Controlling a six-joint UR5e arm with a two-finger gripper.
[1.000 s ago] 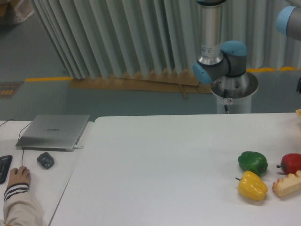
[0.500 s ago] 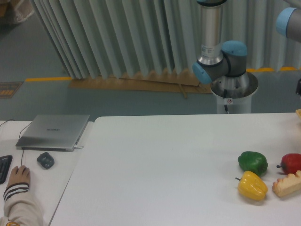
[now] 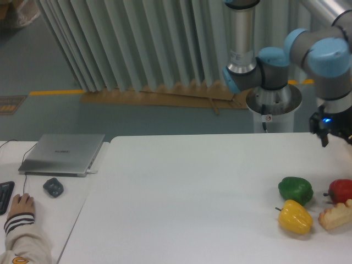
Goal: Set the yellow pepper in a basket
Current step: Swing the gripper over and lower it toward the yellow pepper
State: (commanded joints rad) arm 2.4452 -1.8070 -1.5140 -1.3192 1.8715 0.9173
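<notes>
The broad white worktop (image 3: 192, 187) carries its produce bunched near the right edge, within the arm's reach. The grey-and-blue jointed robot arm (image 3: 324, 60) hangs above that edge; its dark gripper (image 3: 330, 129) is cut off by the frame, so I cannot tell whether the jaws stand apart. The glossy yellow bell pepper (image 3: 295, 216) lies free toward the front right corner, just beside the green pepper (image 3: 295, 190) and a tan bread-like piece (image 3: 335, 215); a red pepper (image 3: 341, 191) sits behind. No basket shows.
</notes>
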